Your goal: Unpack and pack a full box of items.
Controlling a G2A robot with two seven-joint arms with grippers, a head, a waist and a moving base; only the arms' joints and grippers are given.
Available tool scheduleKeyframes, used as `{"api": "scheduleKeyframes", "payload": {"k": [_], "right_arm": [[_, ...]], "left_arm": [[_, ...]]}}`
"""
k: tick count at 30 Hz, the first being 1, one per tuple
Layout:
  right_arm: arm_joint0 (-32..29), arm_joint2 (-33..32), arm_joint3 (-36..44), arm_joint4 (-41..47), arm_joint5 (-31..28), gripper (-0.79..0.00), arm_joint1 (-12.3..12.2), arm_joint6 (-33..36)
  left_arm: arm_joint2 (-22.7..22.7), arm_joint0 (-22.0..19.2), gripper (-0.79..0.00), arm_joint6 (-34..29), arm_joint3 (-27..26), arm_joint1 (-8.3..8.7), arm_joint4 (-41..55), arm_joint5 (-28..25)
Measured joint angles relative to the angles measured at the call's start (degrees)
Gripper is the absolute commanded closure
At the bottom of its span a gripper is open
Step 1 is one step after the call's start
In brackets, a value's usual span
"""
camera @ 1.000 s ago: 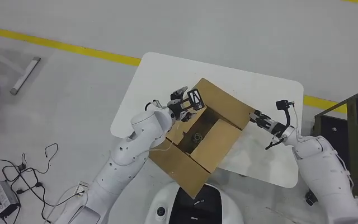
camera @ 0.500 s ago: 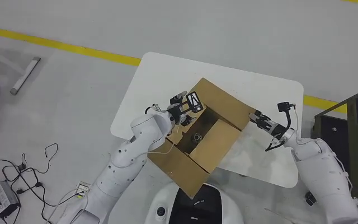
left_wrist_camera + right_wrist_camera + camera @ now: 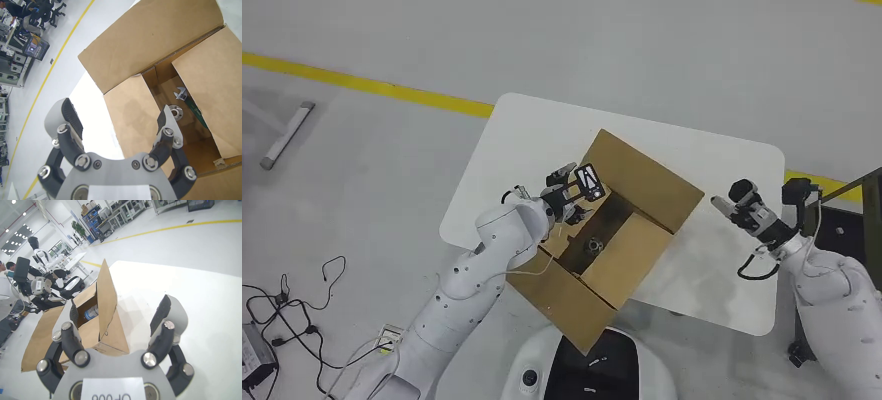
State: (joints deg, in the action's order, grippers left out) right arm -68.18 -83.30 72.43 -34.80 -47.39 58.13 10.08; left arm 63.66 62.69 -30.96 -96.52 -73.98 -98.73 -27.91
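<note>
From above, your left arm reached across the table (image 3: 522,130), its gripper (image 3: 577,186) over the box's (image 3: 642,185) edge. Your right gripper (image 3: 732,202) hung beside the box, apart from it.

At your left wrist, the fingers (image 3: 72,115) stood wide and empty. The open box lay beneath, with a wrench (image 3: 182,95) and a flange (image 3: 176,113) on its floor.

At your right wrist, the fingers (image 3: 162,311) were wide too, holding nothing. The box sat just beyond them, with a can (image 3: 92,312) inside.

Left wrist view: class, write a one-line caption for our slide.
The open left tool hovers over an open cardboard box holding an adjustable wrench and a round metal flange.
</note>
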Motion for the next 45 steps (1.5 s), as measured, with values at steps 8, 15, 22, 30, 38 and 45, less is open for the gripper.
{"api": "scheduleKeyframes", "payload": {"k": [8, 15, 22, 30, 38, 45], "right_arm": [[-17.49, -8.24, 24.15, -15.59, 8.86, 0.000, -0.94, -7.42], [-25.83, -9.59, 30.56, -18.25, 11.11, 0.000, -0.70, -11.92], [-27.33, -10.18, 30.75, -18.57, 10.58, 0.000, -0.63, -12.33], [-27.85, -8.92, 30.24, -19.13, 10.68, 0.000, -0.39, -11.92], [-27.87, -8.29, 29.53, -18.92, 10.28, 0.000, -0.22, -11.80], [-28.00, -8.41, 29.37, -18.43, 9.71, 0.000, -0.15, -11.54]], "left_arm": [[-2.11, -0.24, -0.785, -4.01, 1.88, -0.09, -0.56, -3.25], [-5.74, -1.00, -0.785, -9.51, 2.05, -0.69, -0.90, -4.45], [-8.98, -1.04, -0.785, -13.95, 2.03, -1.52, -1.21, -1.20], [-12.60, -2.71, -0.785, -13.53, 5.73, -1.89, -11.28, 1.10], [-13.83, -3.15, -0.554, -12.44, 8.12, -2.02, -18.60, 2.60], [-13.16, -3.07, 0.000, -11.29, 7.59, -2.15, -21.56, 4.11]]}}
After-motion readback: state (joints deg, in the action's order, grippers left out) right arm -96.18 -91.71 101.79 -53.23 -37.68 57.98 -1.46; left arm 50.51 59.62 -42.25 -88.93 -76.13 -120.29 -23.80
